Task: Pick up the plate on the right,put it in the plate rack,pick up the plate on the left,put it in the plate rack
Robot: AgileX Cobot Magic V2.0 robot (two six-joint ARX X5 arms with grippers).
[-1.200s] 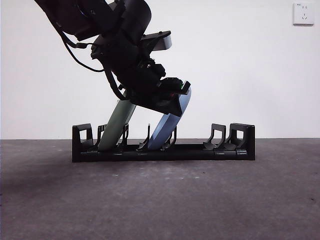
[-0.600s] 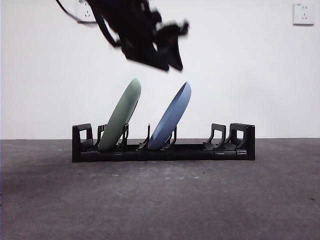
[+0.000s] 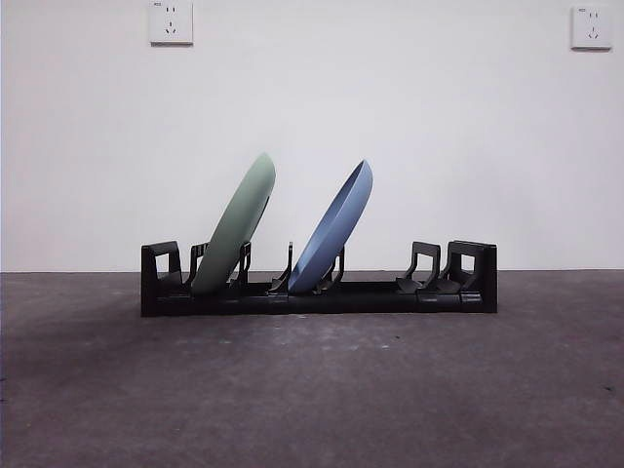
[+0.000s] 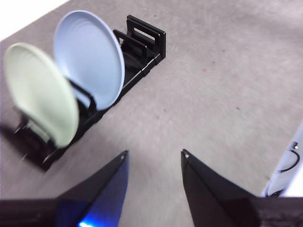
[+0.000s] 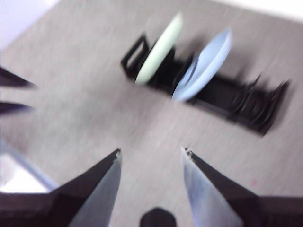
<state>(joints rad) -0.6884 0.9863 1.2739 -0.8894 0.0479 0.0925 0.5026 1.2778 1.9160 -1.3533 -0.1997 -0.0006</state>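
Note:
A long black plate rack (image 3: 370, 292) stands on the grey table. Two plates lean in it, both tilted toward the right of the front view: a pale green plate (image 3: 237, 226) near the rack's left end and a blue plate (image 3: 334, 229) near its middle. Both arms are out of the front view. My left gripper (image 4: 154, 153) hangs open and empty well back from the rack (image 4: 142, 45), with the green plate (image 4: 40, 92) and blue plate (image 4: 90, 56) in sight. My right gripper (image 5: 150, 151) is also open and empty, far from the rack (image 5: 236, 106).
The rack's right-hand slots (image 3: 424, 268) hold nothing. Two wall sockets (image 3: 171, 21) sit high on the white wall. In the right wrist view, the other arm's dark jaw tips (image 5: 14, 92) show at the frame's edge.
The arm that stood over the plates a second ago has lifted away and left the front view. Both plates stay leaning in the rack.

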